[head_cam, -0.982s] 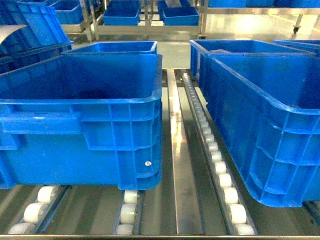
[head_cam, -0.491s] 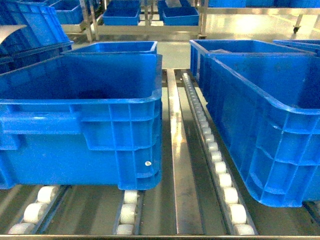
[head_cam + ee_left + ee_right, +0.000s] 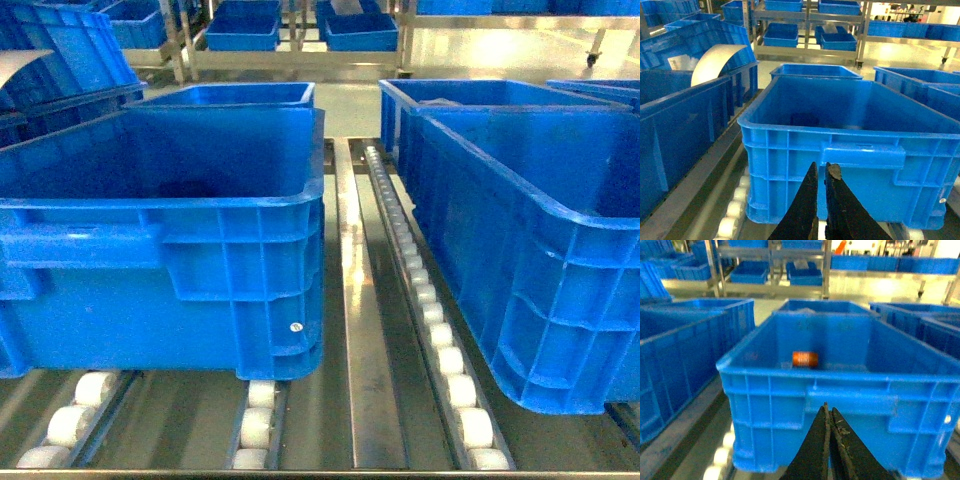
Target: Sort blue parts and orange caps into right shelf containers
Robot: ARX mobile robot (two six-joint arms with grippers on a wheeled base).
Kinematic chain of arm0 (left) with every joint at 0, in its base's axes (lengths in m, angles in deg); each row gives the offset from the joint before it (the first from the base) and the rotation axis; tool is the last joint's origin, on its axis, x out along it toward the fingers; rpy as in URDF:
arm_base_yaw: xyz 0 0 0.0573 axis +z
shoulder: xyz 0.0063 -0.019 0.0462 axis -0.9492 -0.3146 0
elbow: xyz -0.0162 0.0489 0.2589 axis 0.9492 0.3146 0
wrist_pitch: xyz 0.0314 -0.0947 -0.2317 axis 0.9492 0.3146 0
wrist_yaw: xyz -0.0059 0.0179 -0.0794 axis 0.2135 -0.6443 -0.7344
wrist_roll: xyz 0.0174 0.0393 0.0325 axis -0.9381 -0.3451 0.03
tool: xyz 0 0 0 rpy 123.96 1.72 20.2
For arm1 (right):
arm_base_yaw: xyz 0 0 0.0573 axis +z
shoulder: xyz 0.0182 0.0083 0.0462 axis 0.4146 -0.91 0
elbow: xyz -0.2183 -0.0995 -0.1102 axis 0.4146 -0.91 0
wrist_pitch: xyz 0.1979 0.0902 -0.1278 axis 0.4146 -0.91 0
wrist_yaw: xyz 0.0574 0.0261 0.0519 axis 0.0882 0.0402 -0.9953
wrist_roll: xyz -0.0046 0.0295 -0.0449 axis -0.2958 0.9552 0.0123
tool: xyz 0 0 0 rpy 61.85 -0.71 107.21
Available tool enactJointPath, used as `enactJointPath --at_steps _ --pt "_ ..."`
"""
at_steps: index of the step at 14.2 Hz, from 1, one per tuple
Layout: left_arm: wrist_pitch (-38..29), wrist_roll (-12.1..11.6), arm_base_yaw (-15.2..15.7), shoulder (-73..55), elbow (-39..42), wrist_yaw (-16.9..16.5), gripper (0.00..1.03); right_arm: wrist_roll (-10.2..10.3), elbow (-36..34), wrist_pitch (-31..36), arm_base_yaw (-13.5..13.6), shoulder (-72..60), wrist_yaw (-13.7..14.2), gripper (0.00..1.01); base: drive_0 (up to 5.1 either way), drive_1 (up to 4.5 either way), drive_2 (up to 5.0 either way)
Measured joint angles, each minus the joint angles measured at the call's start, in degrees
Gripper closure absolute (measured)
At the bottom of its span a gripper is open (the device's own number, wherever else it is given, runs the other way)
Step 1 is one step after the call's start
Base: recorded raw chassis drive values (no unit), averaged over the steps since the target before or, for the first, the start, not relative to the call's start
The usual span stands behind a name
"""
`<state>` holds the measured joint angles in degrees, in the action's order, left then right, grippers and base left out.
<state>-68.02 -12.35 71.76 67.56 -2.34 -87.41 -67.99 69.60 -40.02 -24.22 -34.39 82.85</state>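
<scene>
Black fingers of the left gripper (image 3: 821, 172) stand at the bottom of the left wrist view, their tips pressed nearly together with only a thin slit between them and nothing held. Black fingers of the right gripper (image 3: 828, 412) rise the same way in the right wrist view, closed on each other, empty. Neither gripper shows in the head view.

White rollers (image 3: 440, 345) run in three visible lanes along the metal shelf bed (image 3: 365, 340), which carries the crates.

Two bright blue containers sit nearest in the head view. The left container (image 3: 190, 250) stands straight ahead of the left gripper, its moulded handle just beyond the fingertips; its interior looks dark and I cannot tell what lies in it. The right container (image 3: 540, 250) stands straight ahead of the right gripper and holds one orange cap (image 3: 805, 358) lying on its side on the floor, beyond and slightly left of the fingertips, apart from them. No blue parts can be told apart against the blue plastic.

Behind each near container a second crate (image 3: 235, 95) touches or nearly touches it. Left of the lanes, a curved white sheet (image 3: 715, 62) leans in another crate. Farther off, metal racks (image 3: 290, 40) hold more blue bins, at least four in the left wrist view.
</scene>
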Motion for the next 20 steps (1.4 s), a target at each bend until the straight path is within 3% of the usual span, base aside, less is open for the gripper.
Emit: enactJointPath --at_steps 1,2,3,7,14,15,20 --pt "1.2 0.0 0.0 1.14 0.0 0.0 1.01 0.0 0.0 -9.09 -0.02 5.79 -0.28 0.99 0.0 0.0 0.0" --pt "4.17 0.0 0.0 3.23 -0.13 -0.04 1.01 0.02 0.0 -9.09 -0.02 9.44 -0.22 0.99 0.0 0.0 0.0" --pt "12.04 0.0 0.0 9.88 -0.02 0.07 1.01 0.09 0.02 -10.25 -0.02 9.44 -0.2 0.99 0.0 0.0 0.0" --pt "11.54 -0.11 -0.02 10.71 -0.02 -0.02 1.01 0.17 0.02 -9.97 -0.02 9.44 -0.17 0.99 0.0 0.0 0.0" --pt "11.5 -0.15 -0.02 10.71 -0.02 -0.02 0.09 0.15 0.02 -9.97 -0.02 9.44 -0.2 0.07 0.0 0.0 0.0" --pt "11.5 -0.24 -0.02 10.71 -0.02 -0.02 0.05 0.17 0.02 -9.99 -0.02 9.44 -0.17 0.04 0.0 0.0 0.0" --pt "11.5 -0.24 -0.02 10.71 -0.02 -0.02 0.05 0.17 0.02 -9.97 -0.02 9.44 -0.17 0.03 0.0 0.0 0.0"
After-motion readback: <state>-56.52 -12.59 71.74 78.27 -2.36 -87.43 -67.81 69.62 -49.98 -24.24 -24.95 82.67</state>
